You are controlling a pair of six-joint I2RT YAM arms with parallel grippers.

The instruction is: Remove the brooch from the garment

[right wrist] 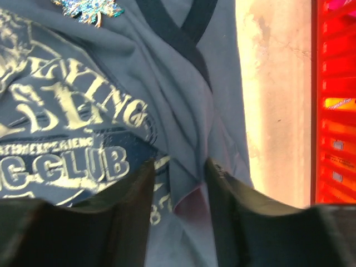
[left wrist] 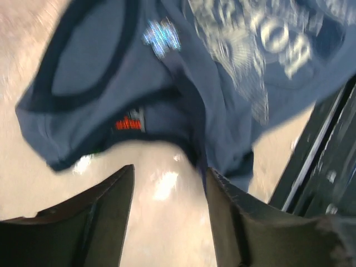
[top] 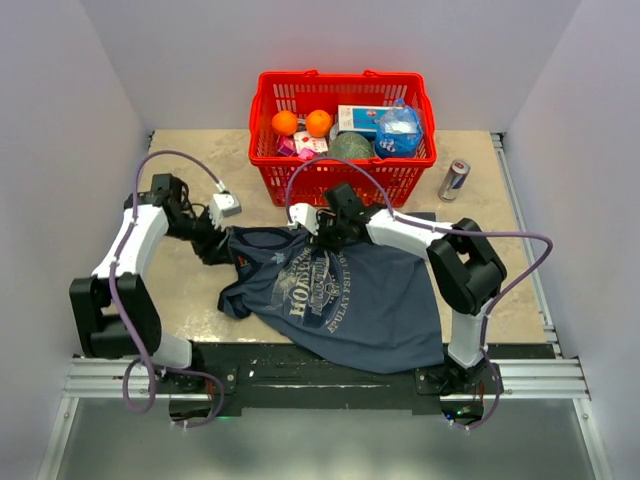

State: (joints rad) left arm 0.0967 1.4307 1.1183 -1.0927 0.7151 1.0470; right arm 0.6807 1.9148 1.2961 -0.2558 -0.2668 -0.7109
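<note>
Both tools apart, neither is holding anything. Left tool (left wrist: 171, 169) sits over bare bench (top: 470, 215) at the shirt's (top: 340, 290) left edge, with only bench showing in the gap. Right tool (right wrist: 181, 162) is over the shirt's far edge, near the basket (top: 345, 180). A fold of cloth lies under its gap but doesn't look pinched. Shirt is spread mid-bench, print up, running toward the near edge. Brooch (right wrist: 89, 8) is pinned on it, a small glittery leaf-shaped piece just beside the dark collar band and above the lettering, so not off yet. Key relation: the brooch lies between the two tools. In the right wrist view it's ahead and off to the left of the gap, wider than tall, so its long axis runs across that tool's line of reach. In the left wrist view the brooch (left wrist: 161, 36) is ahead and close to in line with the gap, past the collar opening, too blurred to read its axis. My guess is the right arm is nearer since it's already over cloth, but it's close. Next move likely needs one tool pinning the cloth by the collar and the other closing on the brooch. Risk is catching a fold along with it.
</note>
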